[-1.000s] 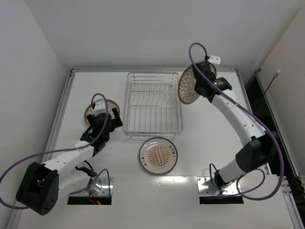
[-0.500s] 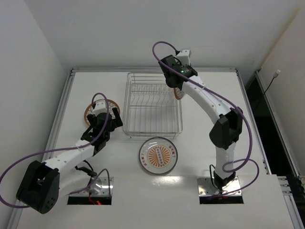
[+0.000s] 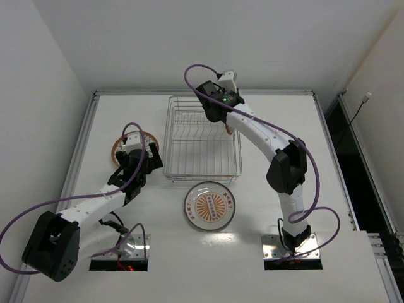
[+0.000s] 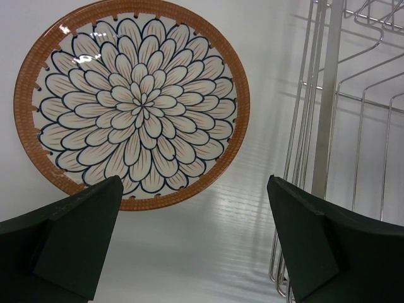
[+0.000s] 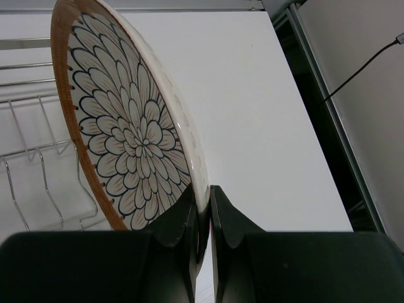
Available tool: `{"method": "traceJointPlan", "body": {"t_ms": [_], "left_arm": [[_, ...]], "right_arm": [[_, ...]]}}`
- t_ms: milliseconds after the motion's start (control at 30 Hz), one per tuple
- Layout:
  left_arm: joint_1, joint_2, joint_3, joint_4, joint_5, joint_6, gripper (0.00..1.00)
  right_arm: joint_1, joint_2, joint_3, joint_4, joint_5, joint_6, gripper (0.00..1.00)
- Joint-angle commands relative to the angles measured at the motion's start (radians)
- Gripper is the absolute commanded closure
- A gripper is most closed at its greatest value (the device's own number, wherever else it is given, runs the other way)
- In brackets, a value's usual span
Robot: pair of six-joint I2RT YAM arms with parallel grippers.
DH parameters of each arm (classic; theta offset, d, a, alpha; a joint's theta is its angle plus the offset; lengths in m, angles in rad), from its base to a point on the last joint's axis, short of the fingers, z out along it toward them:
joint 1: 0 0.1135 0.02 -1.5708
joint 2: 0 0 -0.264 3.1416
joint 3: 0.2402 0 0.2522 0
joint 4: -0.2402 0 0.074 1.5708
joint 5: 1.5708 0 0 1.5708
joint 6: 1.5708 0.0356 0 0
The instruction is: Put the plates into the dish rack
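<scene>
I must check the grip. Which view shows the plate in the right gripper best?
The right wrist view: the held plate stands on edge, large, its rim pinched by the right gripper. The top external view shows only a sliver beside the arm. The left wrist view shows another plate.

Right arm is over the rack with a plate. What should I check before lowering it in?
1. The right gripper is shut on the rim of the held plate: ok.
2. The held plate stands on edge, not flat: ok.
3. The held plate lines up with a gap between the tines of the dish rack: cannot tell.
4. The dish rack holds no other plates: ok.
5. The left gripper is open, outside the rack, above the second patterned plate on the table: ok.
</scene>
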Motion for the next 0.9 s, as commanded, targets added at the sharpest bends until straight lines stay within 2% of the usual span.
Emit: {"method": "traceJointPlan", "body": {"t_ms": [0,333,633,733,867], "left_arm": [[0.002,0.001,0.037,0.036,-0.013,-0.016,0.01],[0.002,0.001,0.037,0.036,-0.004,-0.026,0.01],[0.002,0.001,0.037,0.036,-0.004,-0.026,0.01],[0.002,0.001,0.037,0.036,-0.004,-0.026,0.01],[0.002,0.01,0.037,0.036,-0.004,-0.026,0.01]], "right_arm": [[0.01,0.005,0.063,0.036,0.124,0.014,1.0],[0.049,0.036,0.014,0.016,0.144,0.051,0.97],[0.088,0.089,0.004,-0.048,0.141,0.147,0.84],[0.097,0.099,0.004,-0.059,0.127,0.158,0.82],[0.097,0.099,0.004,-0.081,0.118,0.167,0.72]]}}
